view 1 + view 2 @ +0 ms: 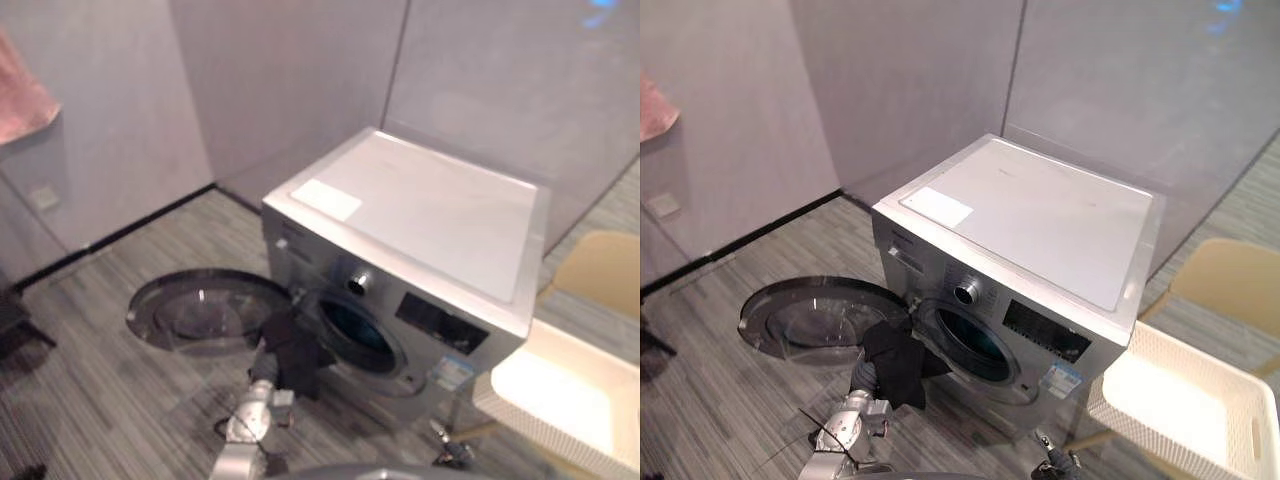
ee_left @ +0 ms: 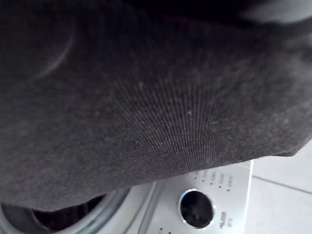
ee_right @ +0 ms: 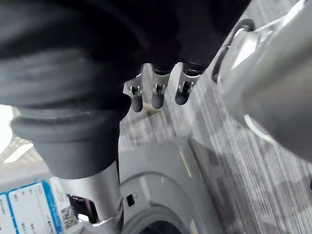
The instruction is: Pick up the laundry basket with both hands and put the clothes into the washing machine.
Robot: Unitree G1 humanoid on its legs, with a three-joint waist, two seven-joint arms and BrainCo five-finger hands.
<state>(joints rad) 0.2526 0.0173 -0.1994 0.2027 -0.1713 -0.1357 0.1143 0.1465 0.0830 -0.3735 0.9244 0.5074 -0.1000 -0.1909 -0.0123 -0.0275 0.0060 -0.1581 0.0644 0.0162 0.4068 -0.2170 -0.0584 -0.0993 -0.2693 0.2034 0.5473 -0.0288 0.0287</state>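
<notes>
A silver front-loading washing machine (image 1: 420,210) stands in the corner, its round door (image 1: 205,310) swung wide open to the left. A dark garment (image 1: 295,350) hangs at the left rim of the drum opening (image 1: 358,330), draped over my left hand (image 1: 263,368), which reaches up from below. In the left wrist view the same dark garment (image 2: 146,107) lies right before the camera, above the machine's knob (image 2: 196,208). The white laundry basket (image 1: 560,390) sits to the right of the machine. My right hand (image 3: 156,95) hangs low in front of the machine, fingers relaxed, holding nothing.
A beige chair (image 1: 600,270) stands behind the basket at the right. A pink cloth (image 1: 20,100) hangs at the upper left wall. Grey walls close in behind the machine. Striped grey floor (image 1: 110,400) lies open to the left of the door.
</notes>
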